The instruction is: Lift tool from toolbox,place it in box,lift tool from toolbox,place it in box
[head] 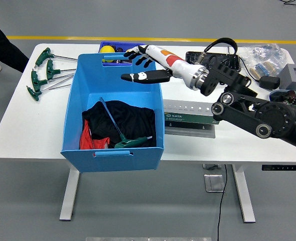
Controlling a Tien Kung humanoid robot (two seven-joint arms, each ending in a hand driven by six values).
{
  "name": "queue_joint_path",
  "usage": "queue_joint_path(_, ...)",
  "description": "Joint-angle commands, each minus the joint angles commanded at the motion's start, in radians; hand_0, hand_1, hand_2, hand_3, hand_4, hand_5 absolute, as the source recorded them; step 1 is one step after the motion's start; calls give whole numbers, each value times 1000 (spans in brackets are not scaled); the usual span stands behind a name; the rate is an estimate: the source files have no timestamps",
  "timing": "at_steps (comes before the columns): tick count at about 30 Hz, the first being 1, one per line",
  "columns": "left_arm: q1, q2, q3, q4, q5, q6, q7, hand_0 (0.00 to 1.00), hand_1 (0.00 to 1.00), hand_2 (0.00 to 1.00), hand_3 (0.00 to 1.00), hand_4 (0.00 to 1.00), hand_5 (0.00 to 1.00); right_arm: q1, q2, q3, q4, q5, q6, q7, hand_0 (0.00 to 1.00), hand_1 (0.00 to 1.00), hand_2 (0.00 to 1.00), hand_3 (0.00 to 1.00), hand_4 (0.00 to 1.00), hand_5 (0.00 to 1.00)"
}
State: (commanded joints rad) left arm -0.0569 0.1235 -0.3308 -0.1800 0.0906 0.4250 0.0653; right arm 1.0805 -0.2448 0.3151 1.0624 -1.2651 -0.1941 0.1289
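white table (22,125) holds a green case (188,118) marked "sata"; right hand (143,65), fingers released, above blue box (78,125).

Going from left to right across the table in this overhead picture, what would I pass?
Green-handled tools → blue bin → robot's hand → green tool case → black tray → grey box.

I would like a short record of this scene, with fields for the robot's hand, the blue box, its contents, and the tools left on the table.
right hand: fingers spread, holding nothing, above the far rim of the box
left hand: not in view
blue box: on the white table, open top
box contents: dark cloth, red cloth, one green-handled T-wrench
tools on table: green-handled T-wrenches left of the box
toolbox: grey-green case right of the box
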Motion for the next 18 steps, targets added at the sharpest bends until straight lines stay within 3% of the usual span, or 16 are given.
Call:
queue_joint_path(2, 2, -1, -5, 0, 3, 0, 0, 467, 469, 481, 678, 720, 669, -28, -52, 32, 20, -84, 10, 19, 729, 739, 830, 829, 998, 802)
queue_joint_path(5, 4, -2, -14, 0, 14, 0, 1, 467, 469, 481, 678, 720, 669, -86, -136, 95, 66, -207, 26, 42, 729, 739, 830, 829, 998, 802)
queue_joint_path(8, 3, -3, -7, 0, 9, 0, -2, 467, 470, 482, 677, 720, 668, -189, -248, 202, 142, -313, 53, 53, 741, 748, 833, 829, 998, 800)
queue_joint_path(11, 4, -5, -30, 0, 29, 2, -1, 467, 470, 482, 677, 720, 668, -319, -361, 332, 223, -339, 83, 64, 741, 748, 833, 829, 998, 800)
queue_joint_path(14, 5, -8, -48, 0, 44, 2, 0, 475, 472, 482, 677, 719, 670, -430, -432, 447, 284, -376, 125, 47, 740, 744, 831, 854, 998, 803)
queue_joint_path(18, 5, -14, -37, 0, 23, 2, -6, 475, 472, 482, 677, 719, 670, -580, -478, 612, 351, -433, 166, 24, 740, 744, 831, 854, 998, 803)
